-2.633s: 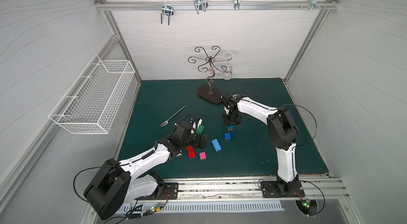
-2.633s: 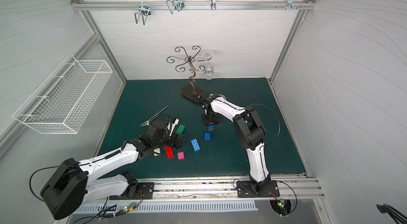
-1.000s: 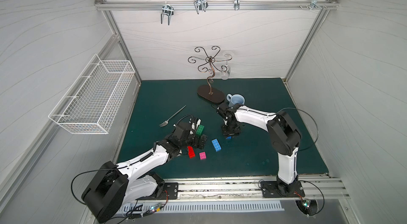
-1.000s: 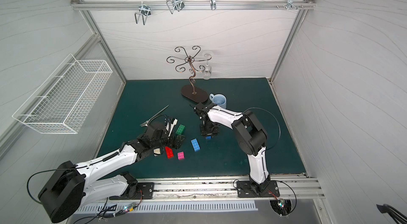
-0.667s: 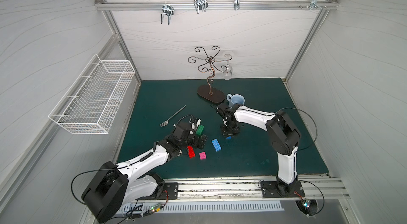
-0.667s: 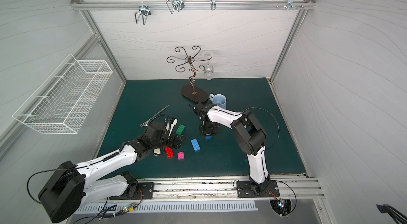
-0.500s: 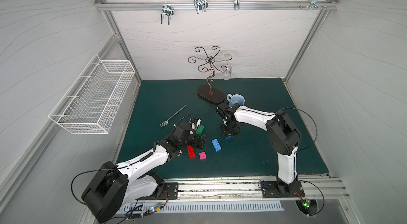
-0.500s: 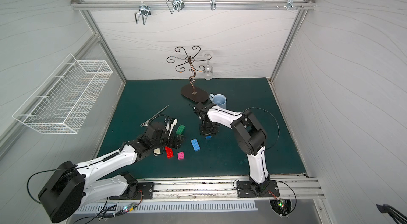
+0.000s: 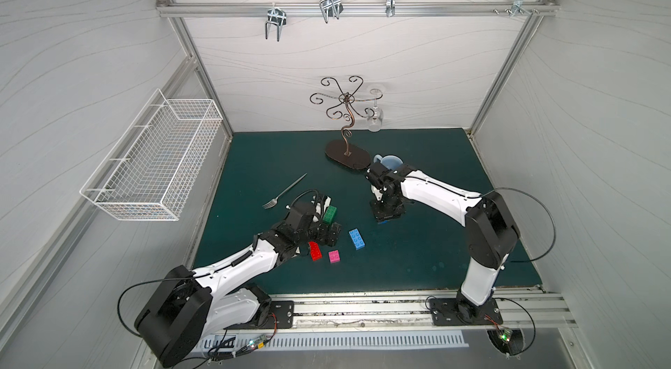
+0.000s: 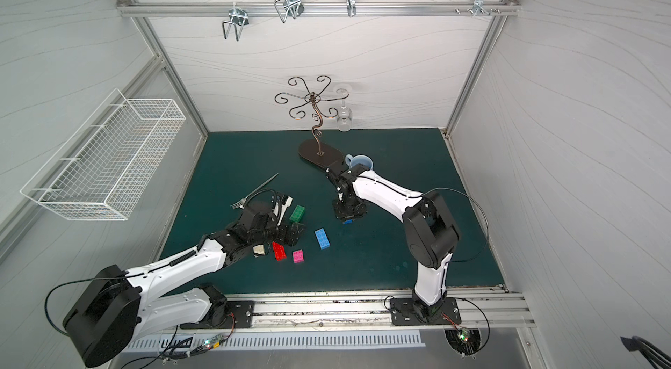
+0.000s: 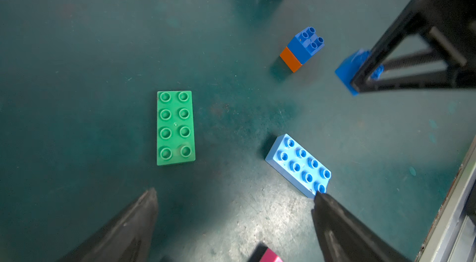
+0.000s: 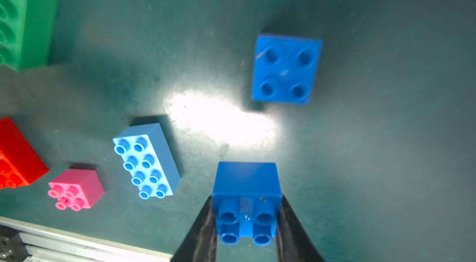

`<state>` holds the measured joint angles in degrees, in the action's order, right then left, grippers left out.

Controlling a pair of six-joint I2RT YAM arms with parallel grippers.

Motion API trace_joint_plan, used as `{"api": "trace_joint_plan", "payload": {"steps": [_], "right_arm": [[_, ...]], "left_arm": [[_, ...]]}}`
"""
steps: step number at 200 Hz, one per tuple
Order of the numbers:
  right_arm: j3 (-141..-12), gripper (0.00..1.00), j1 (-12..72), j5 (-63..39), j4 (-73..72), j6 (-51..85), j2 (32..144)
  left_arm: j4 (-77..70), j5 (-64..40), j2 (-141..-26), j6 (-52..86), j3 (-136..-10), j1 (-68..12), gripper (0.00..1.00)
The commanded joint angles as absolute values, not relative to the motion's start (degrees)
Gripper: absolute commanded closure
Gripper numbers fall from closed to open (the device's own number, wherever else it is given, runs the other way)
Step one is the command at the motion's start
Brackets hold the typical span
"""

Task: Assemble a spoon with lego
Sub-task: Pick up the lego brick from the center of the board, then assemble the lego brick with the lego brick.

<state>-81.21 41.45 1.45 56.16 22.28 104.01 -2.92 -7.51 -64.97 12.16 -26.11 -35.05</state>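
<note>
Loose lego lies on the green mat (image 9: 417,251). My right gripper (image 12: 246,198) is shut on a dark blue square brick (image 12: 246,183) lifted above the mat, a sliver of which shows in a top view (image 9: 383,221). Close beside it stands the only joined piece of the spoon, a blue brick on an orange one (image 11: 301,48). My left gripper (image 11: 235,193) hangs open over bare mat between the long green brick (image 11: 175,128) and the light blue brick (image 11: 298,165). A red brick (image 9: 315,251), a pink one (image 9: 334,256) and a white one (image 10: 259,250) lie near it.
A metal fork (image 9: 285,191) lies left of the bricks. A light blue cup (image 9: 390,160) and a dark scroll stand (image 9: 346,156) with a hanging glass (image 9: 375,120) sit behind my right arm. A wire basket (image 9: 156,156) hangs on the left wall.
My right gripper came forward from near the stand to the bricks and shut on the dark blue square brick. The left arm has stayed still, open.
</note>
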Motion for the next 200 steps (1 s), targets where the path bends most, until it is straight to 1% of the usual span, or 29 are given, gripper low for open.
{"api": "trace_joint_plan", "payload": {"steps": [1, 26, 63, 200], "right_arm": [[-85.31, 0.73, 39.34, 2.45, 58.98, 16.04, 105.47], [-90.41, 0.73, 37.22, 2.48, 59.77, 13.86, 108.88], [-93.74, 0.73, 36.45, 1.22, 60.13, 12.24, 112.28], [-91.54, 0.72, 36.89, 0.09, 58.98, 11.58, 115.45]], "left_arm": [[-4.93, -7.73, -65.25, 11.87, -26.28, -35.34, 0.01], [-4.66, -8.0, -65.74, 11.87, -26.6, -35.35, 0.01], [-4.3, -7.26, -65.11, 11.52, -26.46, -35.41, 0.01], [-4.35, -7.34, -66.18, 11.43, -26.55, -35.36, 0.01]]}}
